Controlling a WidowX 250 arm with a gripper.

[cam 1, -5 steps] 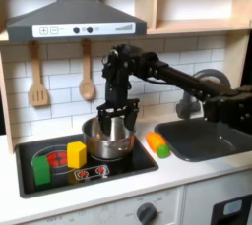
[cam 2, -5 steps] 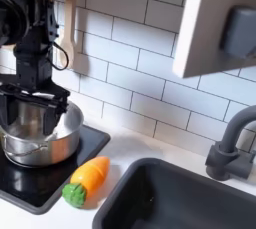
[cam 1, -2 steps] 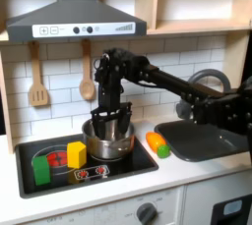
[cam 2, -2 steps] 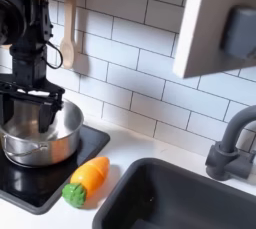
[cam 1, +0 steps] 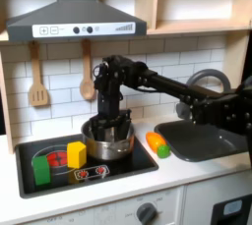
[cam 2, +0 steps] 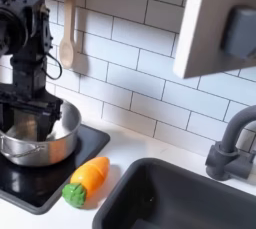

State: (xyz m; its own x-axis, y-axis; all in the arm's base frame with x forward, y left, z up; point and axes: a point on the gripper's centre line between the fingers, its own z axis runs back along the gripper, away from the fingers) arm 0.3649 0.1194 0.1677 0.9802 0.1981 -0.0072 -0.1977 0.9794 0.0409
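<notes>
My gripper (cam 1: 106,127) (cam 2: 27,125) is open and points straight down into a silver pot (cam 1: 110,146) (cam 2: 40,145) on the black stovetop (cam 1: 118,168) (cam 2: 30,185). Its fingers (cam 2: 46,123) stand spread inside the rim and nothing shows between them. I cannot tell whether they touch the pot. An orange carrot with a green end (cam 1: 157,143) (cam 2: 86,180) lies on the counter just right of the stove in both exterior views. In the first exterior view, a yellow block (cam 1: 76,154) and a green block (cam 1: 41,168) stand on the stove, left of the pot.
A dark sink (cam 1: 202,139) (cam 2: 175,198) with a grey faucet (cam 1: 202,84) (cam 2: 235,143) takes the right side. A spatula (cam 1: 37,80) and a wooden spoon (cam 1: 87,78) (cam 2: 67,28) hang on the tiled wall. A range hood (cam 1: 74,18) and shelf hang above.
The gripper has shifted toward the left in both exterior views and dropped lower, so its open fingers now sit deeper in the pot. The pot has shifted slightly left; the carrot and blocks have not moved.
</notes>
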